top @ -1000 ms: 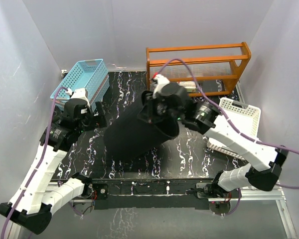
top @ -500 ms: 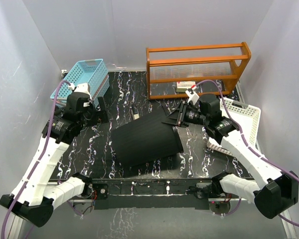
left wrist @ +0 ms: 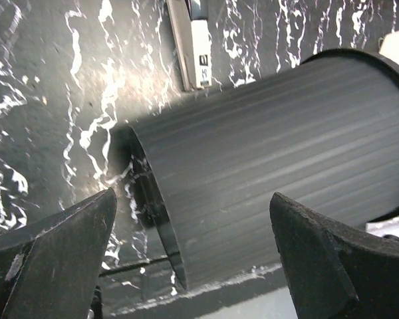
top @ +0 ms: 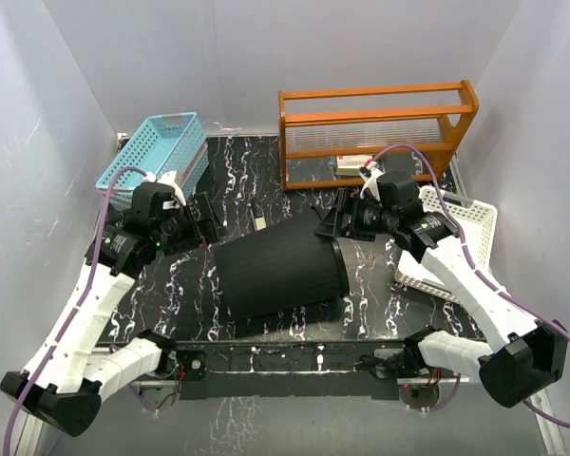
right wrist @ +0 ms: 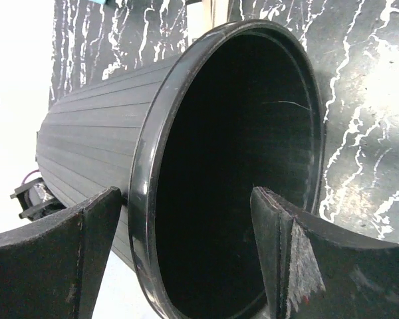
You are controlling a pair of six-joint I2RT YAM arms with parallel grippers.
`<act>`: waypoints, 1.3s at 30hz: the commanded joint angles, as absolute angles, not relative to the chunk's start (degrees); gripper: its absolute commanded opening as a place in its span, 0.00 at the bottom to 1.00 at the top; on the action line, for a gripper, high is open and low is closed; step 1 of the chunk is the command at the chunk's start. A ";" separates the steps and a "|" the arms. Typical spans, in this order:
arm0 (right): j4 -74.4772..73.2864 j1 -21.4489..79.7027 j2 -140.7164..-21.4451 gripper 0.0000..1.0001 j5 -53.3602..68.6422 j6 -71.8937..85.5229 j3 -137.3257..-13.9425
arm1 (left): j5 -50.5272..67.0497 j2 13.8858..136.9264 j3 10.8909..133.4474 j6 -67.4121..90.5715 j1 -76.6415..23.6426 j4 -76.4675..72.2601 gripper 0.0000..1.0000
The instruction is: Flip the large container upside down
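The large container (top: 280, 275) is a black ribbed bucket lying on its side on the marbled table, its rim to the right and its flat base to the left. My right gripper (top: 331, 223) is open at the upper rim. In the right wrist view the right gripper (right wrist: 186, 193) has one finger outside the wall and one inside the dark mouth, with the rim (right wrist: 141, 179) between them and a gap on each side. My left gripper (top: 204, 214) is open above the bucket's base end. In the left wrist view the left gripper (left wrist: 191, 199) holds nothing over the container (left wrist: 279, 153).
An orange wooden rack (top: 375, 133) stands at the back right with a small box (top: 354, 163) under it. Stacked blue baskets (top: 157, 152) sit at the back left, a white basket (top: 461, 228) at the right. A small white bar (top: 256, 217) lies behind the bucket.
The bucket, held tilted up off the table by the right gripper a second ago, now lies on its side. The right gripper has opened and let go. The left gripper moved in toward the base.
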State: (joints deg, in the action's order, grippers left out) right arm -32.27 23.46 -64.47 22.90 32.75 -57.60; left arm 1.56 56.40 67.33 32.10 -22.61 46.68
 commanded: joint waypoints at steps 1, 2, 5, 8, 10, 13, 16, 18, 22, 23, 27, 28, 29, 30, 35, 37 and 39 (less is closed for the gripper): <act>-38.65 23.38 -63.42 0.77 17.99 27.23 -63.64 | 8.48 52.98 65.59 40.14 -22.41 48.32 0.99; -39.88 23.38 -63.33 0.77 17.22 26.84 -64.44 | 10.62 52.13 64.65 41.78 -22.41 47.42 0.99; -42.94 23.34 -62.72 0.79 16.89 26.37 -67.00 | 18.79 49.97 61.57 47.31 -22.45 43.96 0.99; -45.28 23.37 -61.89 0.80 17.93 26.25 -69.09 | 19.35 48.21 61.18 48.80 -22.47 47.21 0.99; -46.29 23.33 -61.58 0.79 18.01 25.88 -69.76 | 17.68 46.77 60.82 47.64 -22.49 50.40 0.99; -46.33 23.38 -61.48 0.75 19.01 24.93 -68.85 | 16.31 43.96 57.17 48.73 -22.48 51.81 0.99; -46.66 23.37 -62.22 0.66 19.86 24.06 -67.86 | 20.13 40.39 50.97 50.36 -22.48 46.28 0.96; -47.12 23.38 -62.31 0.57 19.66 23.83 -67.79 | 23.82 38.82 47.06 51.93 -22.48 43.07 0.96; -46.94 23.34 -60.95 0.38 17.94 24.17 -66.54 | 29.01 38.78 43.04 54.12 -22.50 38.03 0.96; -46.93 23.37 -60.84 0.37 17.78 24.25 -66.15 | 29.65 38.62 43.11 54.51 -22.46 36.80 0.96; -46.45 23.38 -60.92 0.37 19.20 24.70 -64.67 | 31.94 39.47 44.10 54.51 -22.50 34.15 0.98; -45.88 23.33 -60.75 0.37 19.58 25.12 -64.19 | 33.18 40.06 44.16 54.65 -22.50 33.59 0.98; -45.31 23.35 -60.51 0.35 20.00 25.55 -63.70 | 34.21 40.44 44.19 54.90 -22.50 32.84 0.98; -44.74 23.36 -60.29 0.33 20.46 25.94 -63.13 | 34.84 40.73 44.17 55.26 -22.50 32.10 0.98; -42.78 23.38 -59.93 0.32 21.04 27.20 -61.01 | 35.43 41.09 45.69 56.42 -22.50 28.07 0.98; -41.67 23.38 -59.94 0.31 21.38 27.77 -60.66 | 35.38 41.39 46.24 57.31 -22.50 25.55 0.98; -40.61 23.38 -60.33 0.29 21.98 28.33 -60.64 | 35.33 41.83 47.14 57.92 -22.51 23.24 0.98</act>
